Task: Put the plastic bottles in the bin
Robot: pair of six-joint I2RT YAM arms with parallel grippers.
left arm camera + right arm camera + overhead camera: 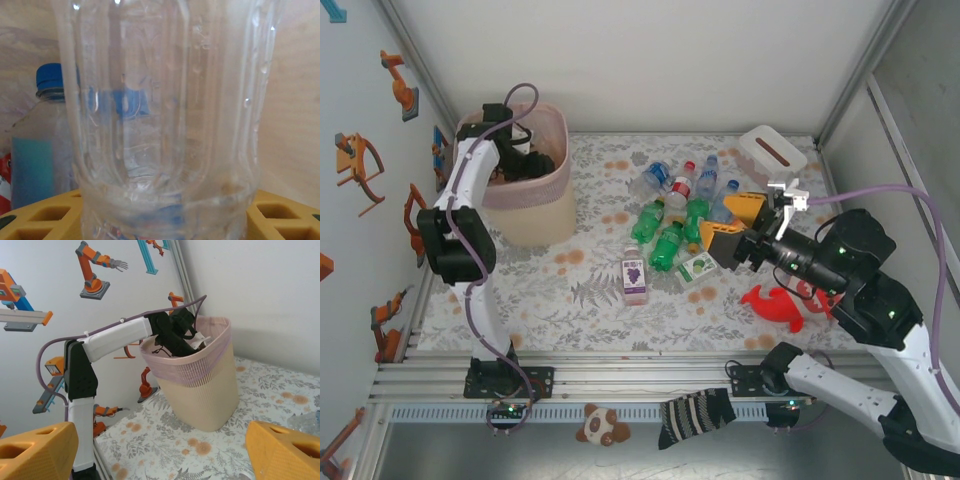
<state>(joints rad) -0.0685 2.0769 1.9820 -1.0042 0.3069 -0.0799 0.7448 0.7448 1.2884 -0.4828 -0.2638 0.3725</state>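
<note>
The cream bin (535,205) with its pink liner stands at the far left, and my left gripper (520,150) is down inside its mouth. In the left wrist view, that gripper (165,220) is shut on a clear ribbed plastic bottle (165,100), with yellow fingers (45,217) on both sides. Another bottle with a blue cap (50,80) stands behind it in the bin. A pile of clear, green and red-labelled bottles (680,210) lies mid-table, with a purple grape-label bottle (635,275) nearer. My right gripper (735,225) hovers open beside the pile. It looks towards the bin (200,375), its fingers (35,450) holding nothing.
A white tissue box (772,150) stands at the back right. A red toy figure (775,305) lies under the right arm. A small green carton (698,267) sits by the pile. Bare floral tablecloth (570,290) lies between bin and bottles. Walls close in on all sides but the front.
</note>
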